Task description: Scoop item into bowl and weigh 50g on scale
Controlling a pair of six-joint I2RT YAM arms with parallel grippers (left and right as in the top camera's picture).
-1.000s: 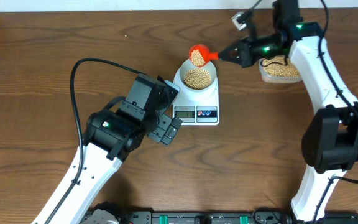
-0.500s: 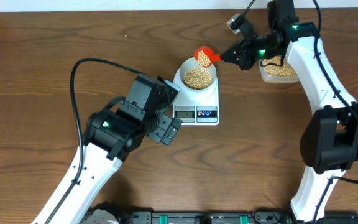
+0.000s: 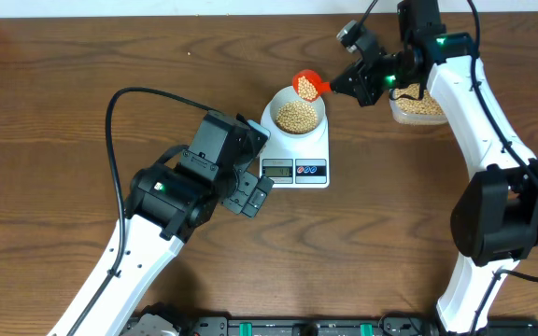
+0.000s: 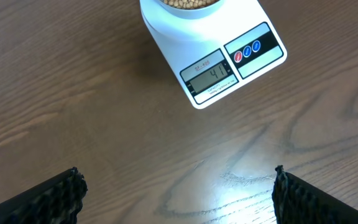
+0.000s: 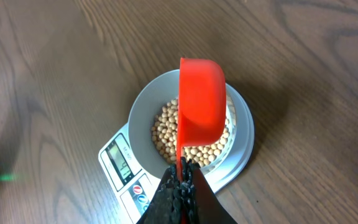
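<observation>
Many beans (image 3: 295,116) are sitting in one bowl (image 3: 270,105) on one scale (image 3: 295,170), just beneath one red scoop (image 3: 306,85) that the right gripper (image 3: 344,84) is pinching tightly. The left gripper (image 4: 178,190) is hanging spread wide, empty.

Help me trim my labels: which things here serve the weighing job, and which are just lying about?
In the job:
beans
bowl
scale
red scoop
clear tub

Just lying about:
black cable
black rail along the table's near edge
</observation>
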